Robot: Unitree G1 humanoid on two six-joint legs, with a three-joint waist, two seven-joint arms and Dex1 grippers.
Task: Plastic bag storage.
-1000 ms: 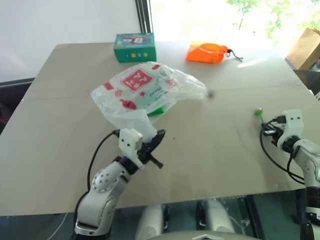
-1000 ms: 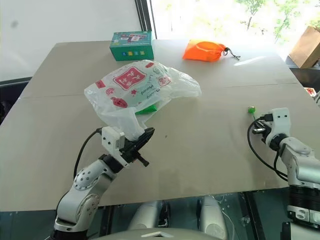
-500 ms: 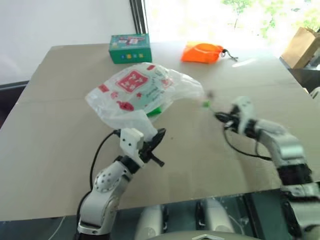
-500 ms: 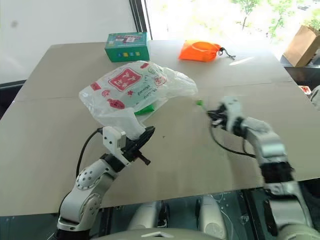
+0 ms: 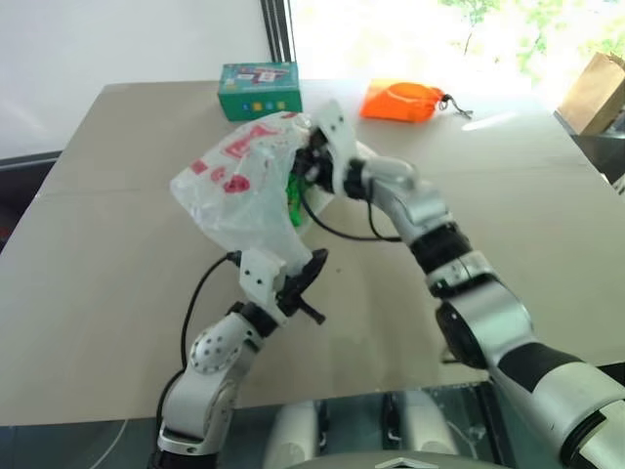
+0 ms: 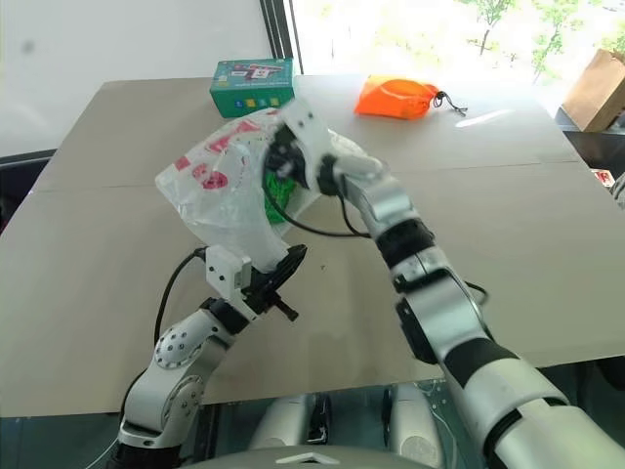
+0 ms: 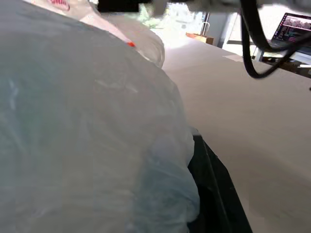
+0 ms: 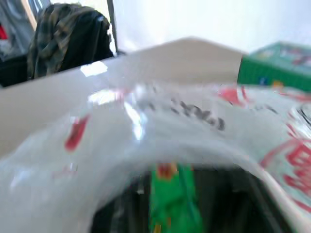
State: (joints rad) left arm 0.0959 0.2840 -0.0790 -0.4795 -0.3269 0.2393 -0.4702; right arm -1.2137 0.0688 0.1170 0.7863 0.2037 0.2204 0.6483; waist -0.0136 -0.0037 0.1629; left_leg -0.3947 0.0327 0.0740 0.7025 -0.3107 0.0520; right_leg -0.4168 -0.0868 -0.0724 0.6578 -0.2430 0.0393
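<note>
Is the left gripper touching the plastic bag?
Touching. In the left eye view the left gripper pinches the plastic bag by its lower end.

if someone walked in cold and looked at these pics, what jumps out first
The plastic bag, puffed up over the middle of the table, with the left gripper shut on its near corner and the right gripper reaching across into its far side. Next the orange pouch and the green box at the table's far edge.
</note>
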